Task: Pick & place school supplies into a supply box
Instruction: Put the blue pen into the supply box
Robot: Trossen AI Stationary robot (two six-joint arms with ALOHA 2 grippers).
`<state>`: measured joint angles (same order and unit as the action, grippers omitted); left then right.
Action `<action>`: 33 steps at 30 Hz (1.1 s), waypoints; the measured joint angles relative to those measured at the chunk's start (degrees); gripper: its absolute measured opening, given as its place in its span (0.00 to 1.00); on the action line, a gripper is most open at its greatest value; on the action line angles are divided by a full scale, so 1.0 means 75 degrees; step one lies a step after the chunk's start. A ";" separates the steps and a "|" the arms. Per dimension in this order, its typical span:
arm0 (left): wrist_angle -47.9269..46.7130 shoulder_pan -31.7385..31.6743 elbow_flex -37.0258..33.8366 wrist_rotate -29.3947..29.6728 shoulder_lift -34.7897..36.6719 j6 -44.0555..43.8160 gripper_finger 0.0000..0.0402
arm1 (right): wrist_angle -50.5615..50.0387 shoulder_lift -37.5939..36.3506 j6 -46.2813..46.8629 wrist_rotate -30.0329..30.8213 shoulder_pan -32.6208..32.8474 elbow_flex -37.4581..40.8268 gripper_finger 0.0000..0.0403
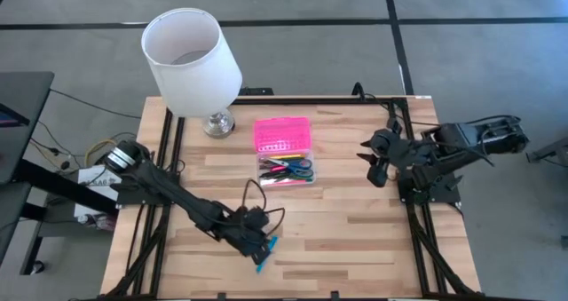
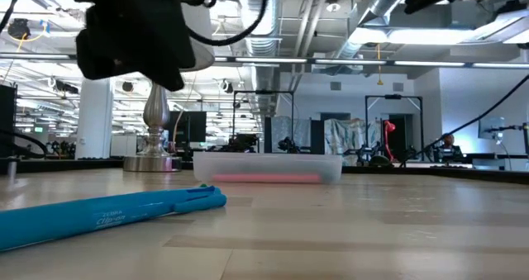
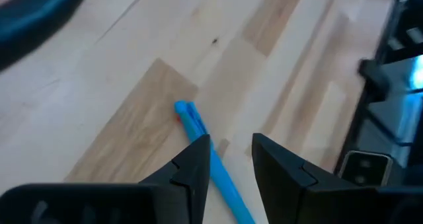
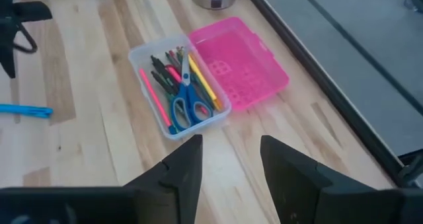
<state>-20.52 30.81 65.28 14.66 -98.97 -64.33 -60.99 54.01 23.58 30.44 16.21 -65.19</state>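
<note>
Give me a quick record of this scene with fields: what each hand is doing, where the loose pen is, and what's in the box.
left hand: above the table, fingers part open over the blue pen
right hand: waiting at the table's right side, open, empty
blue pen: flat on the wood, near the front edge
box: open, holding pens, pencils and scissors
lid: pink, flipped open beside the box
</note>
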 joint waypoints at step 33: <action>-0.2485 -0.0020 0.2208 -0.1265 -0.1832 -0.1944 0.44 | -0.0025 0.0054 0.0200 0.0352 0.0393 0.0000 0.33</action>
<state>-39.16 30.65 81.84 5.17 -112.71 -78.92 -61.18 54.41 25.08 33.08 19.16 -65.19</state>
